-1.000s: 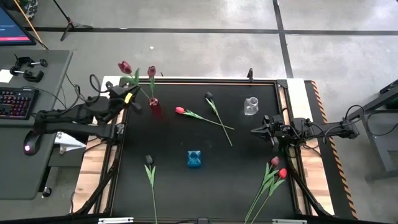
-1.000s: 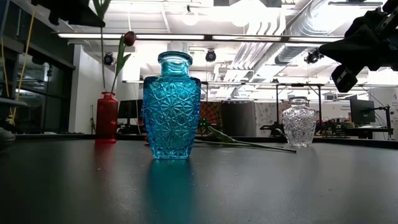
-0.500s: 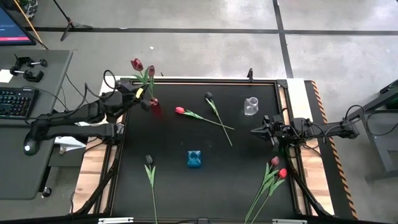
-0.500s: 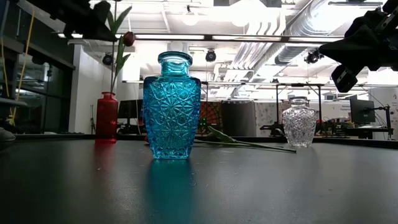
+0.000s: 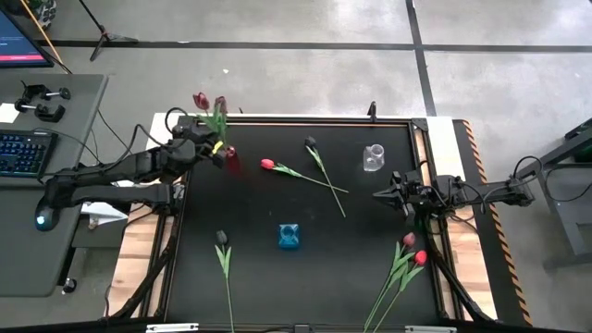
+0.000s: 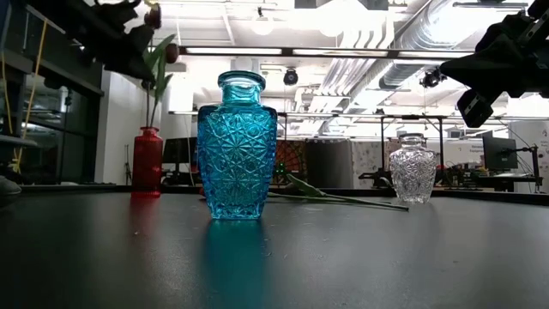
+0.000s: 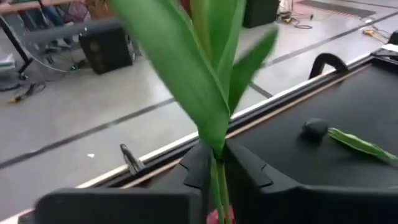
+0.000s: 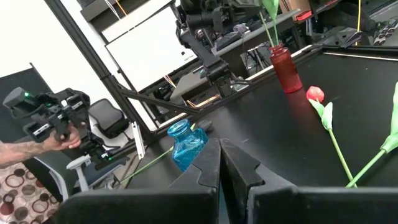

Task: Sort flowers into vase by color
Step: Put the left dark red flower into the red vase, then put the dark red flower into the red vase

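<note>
At the far left a red vase (image 5: 230, 162) stands on the black table and holds a dusky-pink flower (image 5: 220, 104) by its stem. My left gripper (image 5: 215, 151) hangs just above the vase mouth, shut on a second dusky-pink flower (image 5: 201, 99); in the low view that flower's head (image 6: 153, 15) is above the gripper (image 6: 129, 53). My right gripper (image 5: 377, 194) waits shut and level by the right edge. A blue vase (image 5: 289, 236) stands near the middle and a clear vase (image 5: 373, 157) at the far right. My left gripper pinches the flower's thin green stem (image 7: 216, 167) between its two fingers, just below where the leaves (image 7: 205, 68) spread. The fingers come nearly level from the table's left and lie across the stem. The flower stands almost upright, and its stem runs down to the red vase's mouth (image 7: 214, 216).
A red flower (image 5: 267, 165) and a dark one (image 5: 311, 142) lie crossed in the far middle. Another dark flower (image 5: 221, 238) lies near left, and several flowers (image 5: 412, 250) at the near right corner. A person's hand (image 8: 56, 134) shows beyond the table.
My left gripper has moved toward the table's right edge and down, onto the red vase, carrying the flower. The flower has swung from leaning left to nearly upright, and its head now stands close beside the flower in the vase.
</note>
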Motion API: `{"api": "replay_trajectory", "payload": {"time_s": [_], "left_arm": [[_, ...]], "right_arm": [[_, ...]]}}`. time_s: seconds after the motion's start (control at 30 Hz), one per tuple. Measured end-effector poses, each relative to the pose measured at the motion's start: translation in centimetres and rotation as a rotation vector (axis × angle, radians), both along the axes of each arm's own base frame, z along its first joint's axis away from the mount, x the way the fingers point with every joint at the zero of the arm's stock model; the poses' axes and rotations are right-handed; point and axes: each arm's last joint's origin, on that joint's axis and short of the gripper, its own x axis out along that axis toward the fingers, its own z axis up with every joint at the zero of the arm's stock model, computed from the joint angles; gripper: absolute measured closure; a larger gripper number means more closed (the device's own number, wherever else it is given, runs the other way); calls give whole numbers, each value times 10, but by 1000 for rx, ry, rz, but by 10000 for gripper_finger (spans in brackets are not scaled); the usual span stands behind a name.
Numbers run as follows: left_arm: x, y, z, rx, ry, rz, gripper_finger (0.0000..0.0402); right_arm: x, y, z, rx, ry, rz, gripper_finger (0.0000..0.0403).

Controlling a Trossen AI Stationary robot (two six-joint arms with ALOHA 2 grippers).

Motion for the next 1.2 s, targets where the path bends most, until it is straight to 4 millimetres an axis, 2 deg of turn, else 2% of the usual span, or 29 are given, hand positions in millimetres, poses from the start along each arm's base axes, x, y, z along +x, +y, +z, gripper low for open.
{"api": "replay_trajectory", "payload": {"time_s": [0.33,0.5,0.67,0.83,1.0,1.2], "left_arm": [[2,-2,-1,-67,-44,-73,237],[-4,-5,8,-168,-68,-136,194],[-12,-13,21,-339,-58,-274,181],[-11,-23,26,-555,-153,-506,181],[0,-36,27,-686,-189,-654,181],[27,-62,37,-663,-283,-842,181]], "right_arm": [[0,0,0,0,0,0,402],[0,0,0,0,0,0,402],[0,0,0,0,0,0,402],[0,0,0,0,0,0,402],[0,0,0,0,0,0,402],[0,0,0,0,0,0,402]]}}
